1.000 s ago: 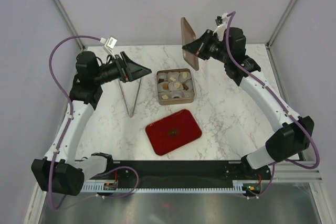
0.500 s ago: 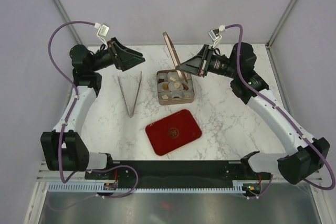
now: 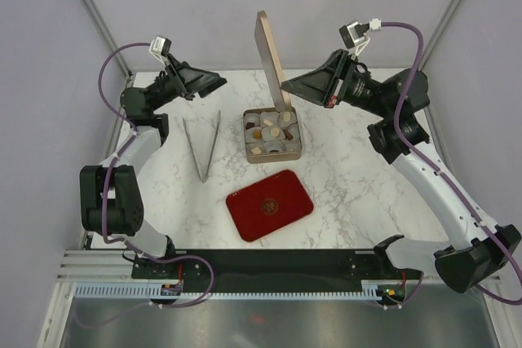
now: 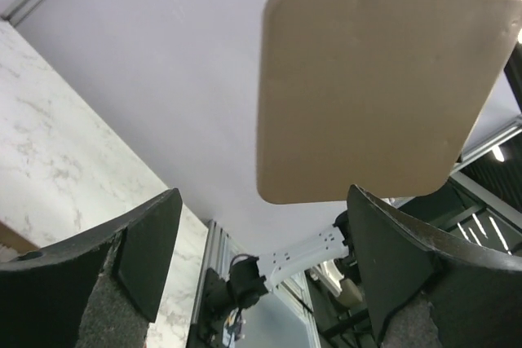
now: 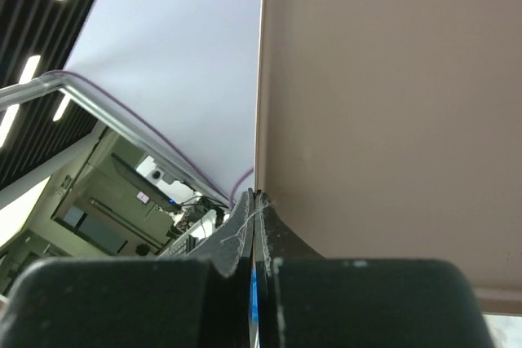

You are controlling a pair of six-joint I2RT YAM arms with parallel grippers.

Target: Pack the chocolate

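While R gripper (image 3: 285, 85) pinches lid (image 3: 267, 55) upright, L gripper (image 3: 217, 81) wide, empty; choc (image 3: 273, 129) brown/tan/cream in tin (image 3: 274, 157).

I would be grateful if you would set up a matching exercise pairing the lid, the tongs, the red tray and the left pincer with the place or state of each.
Things:
1. lid
2. tongs
3. red tray
4. left pincer

Places or states:
A. open, holding nothing
B. flat on the table, on the near side of the tin
C. held upright by the right pincer
D. lying on the table, left of the tin

Pairs: 1-C, 2-D, 3-B, 4-A
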